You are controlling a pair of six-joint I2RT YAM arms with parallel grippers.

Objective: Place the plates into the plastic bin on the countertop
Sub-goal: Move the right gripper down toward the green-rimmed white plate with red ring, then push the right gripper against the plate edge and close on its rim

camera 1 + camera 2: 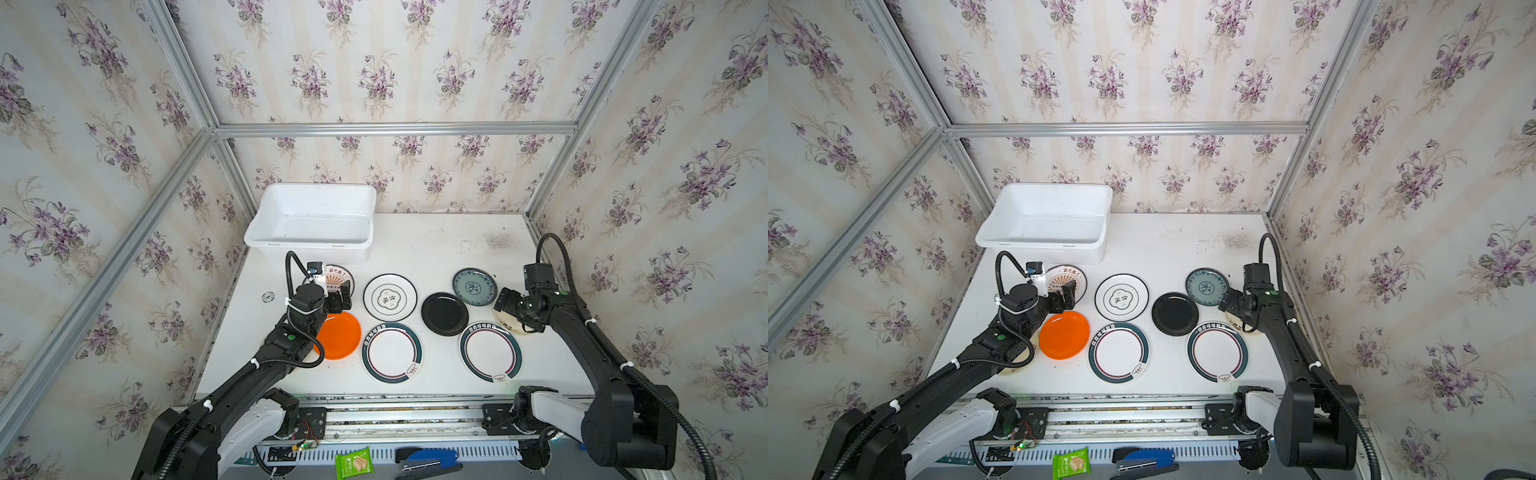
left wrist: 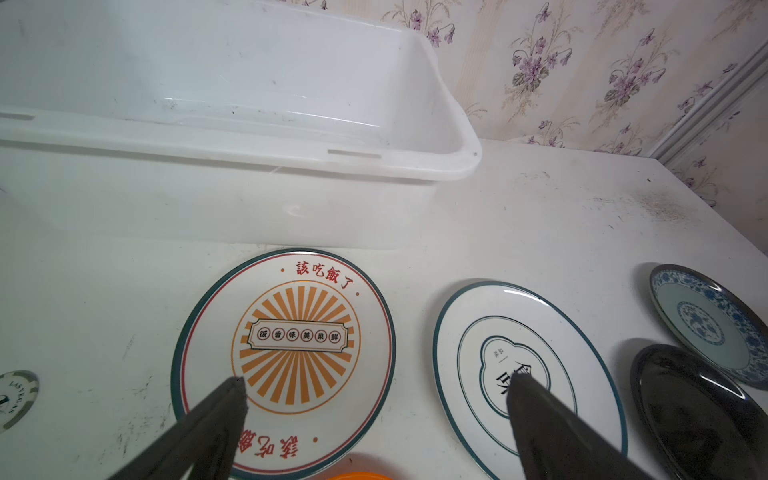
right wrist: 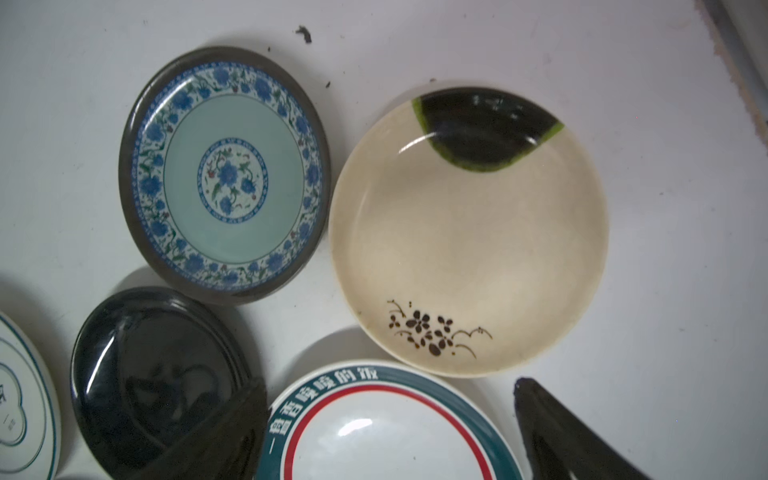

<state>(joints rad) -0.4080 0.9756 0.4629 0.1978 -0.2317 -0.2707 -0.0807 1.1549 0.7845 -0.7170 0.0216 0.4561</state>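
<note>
Plates lay flat and apart on the countertop, all outside the plastic bin. The cream floral plate was almost wholly covered by the right arm in both top views. It showed whole only in the right wrist view: matte cream, with a glossy black segment edged in green and a small dark flower spray. The sunburst plate was partly hidden behind the left gripper in both top views. A pale curved edge peeped from under the left arm in a top view; what it belonged to could not be told. A round token was cut off at the border of the left wrist view.

The orange plate looked plain and smooth, and the black plate glossy. The blue patterned plate was dark-rimmed with a pale green well. The emblem plate was white with thin dark rings. The left teal-banded plate and the right teal-banded plate each carried a red inner line.

The bin, a white rectangular tub with rounded corners and a rolled rim, stood at the back left. Only its scuffed floor showed inside.

The left gripper's fingers were spread wide above the sunburst and emblem plates, pinching nothing. The right gripper was spread too, near the cream floral plate, holding nothing.
</note>
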